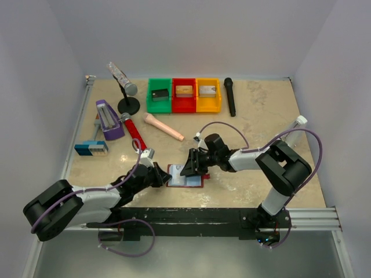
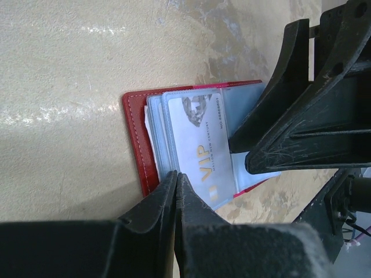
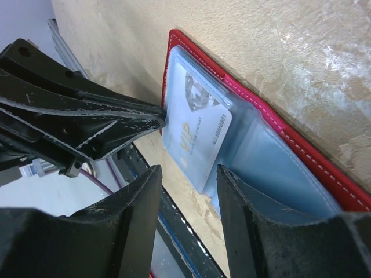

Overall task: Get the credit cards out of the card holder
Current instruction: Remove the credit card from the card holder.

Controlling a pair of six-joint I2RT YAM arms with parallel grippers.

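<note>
Left hand [image 2: 175, 175] is pinched closed right at the edge of the red card holder [image 2: 136, 133], which lies open on the surface [image 2: 58, 87] with a VIP card [image 2: 200, 145] in its clear pocket. Right hand [image 3: 189, 171] hangs over it, fingers apart.

Pale lilac walls [image 1: 191, 35] enclose a beige marbled table [image 1: 261, 116].

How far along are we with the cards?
Done: the holder lies open on the table. In hand: left gripper, shut, tips at the pocket edge; right gripper open over the pockets. Left: the VIP card sits in its sleeve and no card lies out, so all pulling remains.
</note>
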